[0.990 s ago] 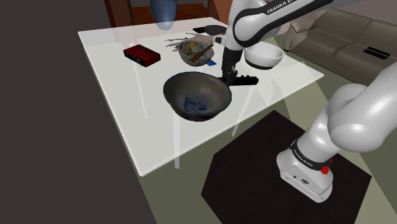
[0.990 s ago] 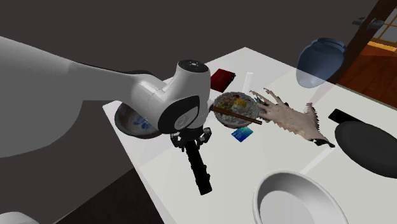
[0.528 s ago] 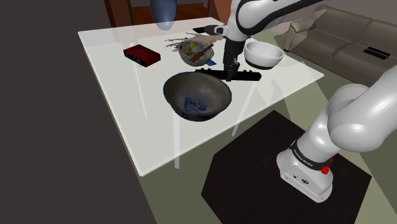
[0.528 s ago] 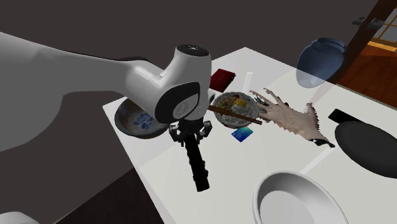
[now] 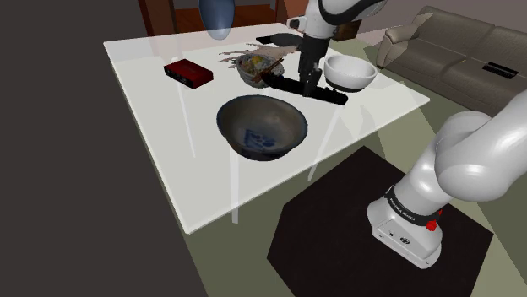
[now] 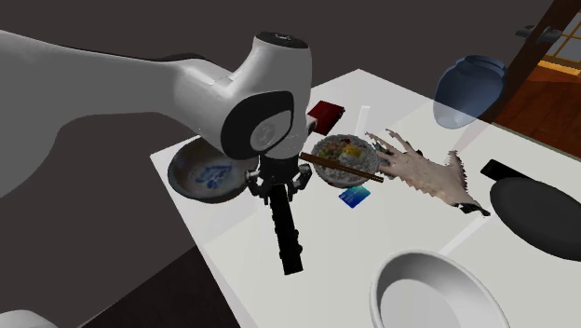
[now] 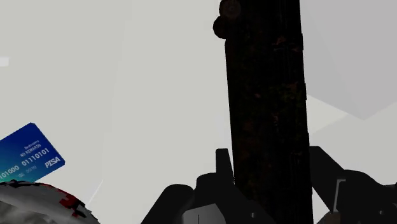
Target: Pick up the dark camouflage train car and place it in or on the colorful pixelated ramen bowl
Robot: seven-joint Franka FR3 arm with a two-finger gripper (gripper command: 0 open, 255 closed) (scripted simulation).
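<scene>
black gripper point(image 6: 276, 194) clasps dark train car point(image 6: 288, 240)

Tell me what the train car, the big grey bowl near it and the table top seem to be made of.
Train car: near-black, matte, faint brown flecks; painted metal or plastic, can't tell which. Big bowl: likely glazed ceramic, grey with a blue painted pattern inside. Table top: pale and see-through, its legs showing through it, so probably frosted glass.
</scene>
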